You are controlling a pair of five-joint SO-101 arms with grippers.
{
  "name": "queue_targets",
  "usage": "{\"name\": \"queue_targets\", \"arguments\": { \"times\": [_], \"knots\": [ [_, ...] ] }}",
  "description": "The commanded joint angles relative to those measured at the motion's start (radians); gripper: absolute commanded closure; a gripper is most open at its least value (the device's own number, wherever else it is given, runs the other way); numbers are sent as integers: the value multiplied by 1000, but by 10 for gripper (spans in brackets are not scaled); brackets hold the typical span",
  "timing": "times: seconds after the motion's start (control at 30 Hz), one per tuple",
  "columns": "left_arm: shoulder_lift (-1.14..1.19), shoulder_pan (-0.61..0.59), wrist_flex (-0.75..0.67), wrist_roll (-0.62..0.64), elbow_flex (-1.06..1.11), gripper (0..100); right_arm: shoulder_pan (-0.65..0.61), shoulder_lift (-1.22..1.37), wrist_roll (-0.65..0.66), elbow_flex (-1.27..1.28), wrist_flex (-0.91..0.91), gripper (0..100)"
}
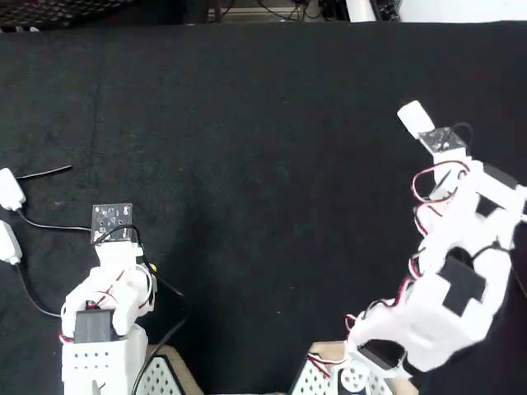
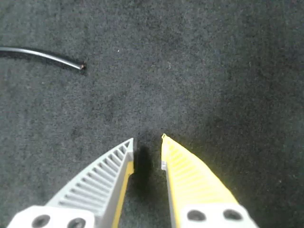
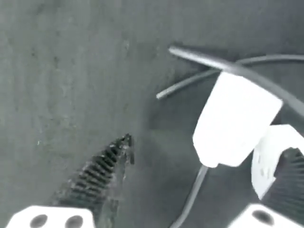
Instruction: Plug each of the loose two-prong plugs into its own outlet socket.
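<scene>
High view – both claws open, nothing gripped

L claw (image 2: 148, 145): jaws a narrow gap apart, empty, over the black table (image 1: 247, 123), w/ a loose black cord end (image 2: 78, 65) near. White plug piece (image 1: 10, 189) and second white piece (image 1: 8, 243), both corded, lie at the table's left edge beside L arm. R claw (image 3: 207, 146): jaws wide apart, white plug (image 3: 235, 118) btwn them, one jaw well clear of it.

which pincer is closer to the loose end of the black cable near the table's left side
Left. The left pincer sits close by the cable end; the right pincer is far across the table.
</scene>
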Motion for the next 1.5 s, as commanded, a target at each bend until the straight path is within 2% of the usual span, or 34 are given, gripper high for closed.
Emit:
{"name": "queue_targets", "arguments": {
  "times": [0.0, 0.1, 0.4, 0.67, 1.0, 1.27, 1.47],
  "knots": [
    [-6, 5, 8, 6, 12, 891, -29, 45, -95, -111, -12, 544],
    [-6, 5, 8, 6, 12, 891, -32, 81, -150, -159, -12, 544],
    [-6, 5, 8, 6, 12, 891, -35, 295, -201, -317, -64, 545],
    [-6, 5, 8, 6, 12, 891, -98, 435, -272, -470, 72, 546],
    [-6, 5, 8, 6, 12, 891, -95, 475, -275, -473, 110, 547],
    [-6, 5, 8, 6, 12, 891, -86, 450, -269, -504, 293, 544],
    [-6, 5, 8, 6, 12, 891, -29, 446, -269, -499, 276, 546]
  ]
}}
